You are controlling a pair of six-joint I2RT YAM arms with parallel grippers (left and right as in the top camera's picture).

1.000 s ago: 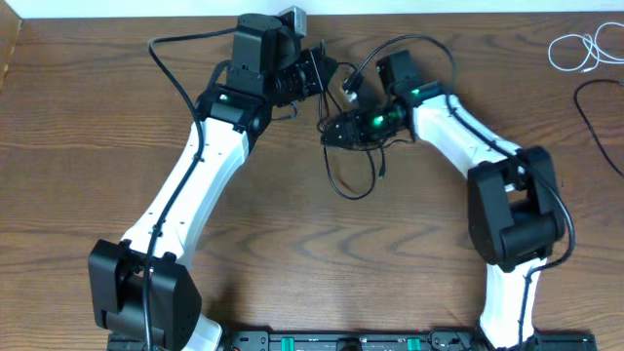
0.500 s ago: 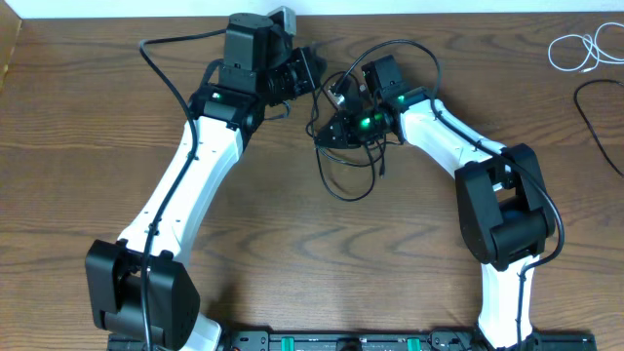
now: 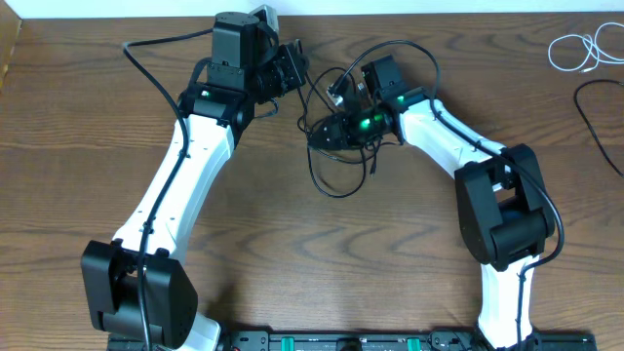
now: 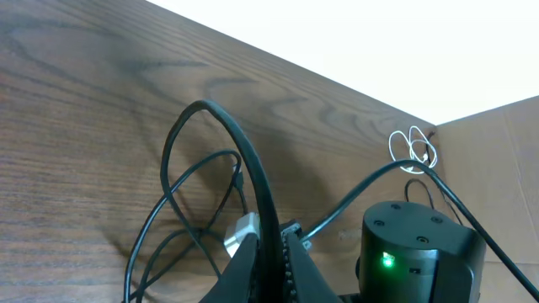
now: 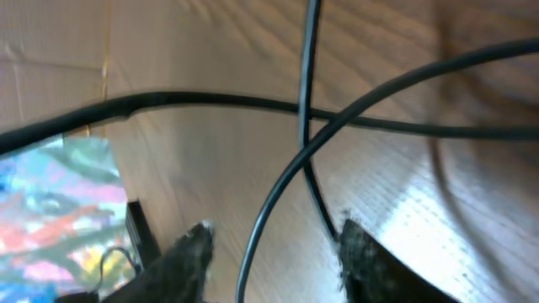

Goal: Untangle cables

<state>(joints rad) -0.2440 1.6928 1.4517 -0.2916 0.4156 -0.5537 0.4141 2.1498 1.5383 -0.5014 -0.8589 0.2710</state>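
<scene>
The left claw was shut tight on a black cable at 12 o'clock on the table. The right claw was open, with black cable running between its fingers. The white cable lay at 2 o'clock.

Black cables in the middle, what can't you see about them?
- Left wrist: the black cables run off the bottom edge and behind the left gripper, so some of their ends are unseen.
- Overhead: the right gripper sits over the tangle, so the strands can't be counted.
- Right wrist: too close and blurred, so which strand lies on top is unclear.
</scene>
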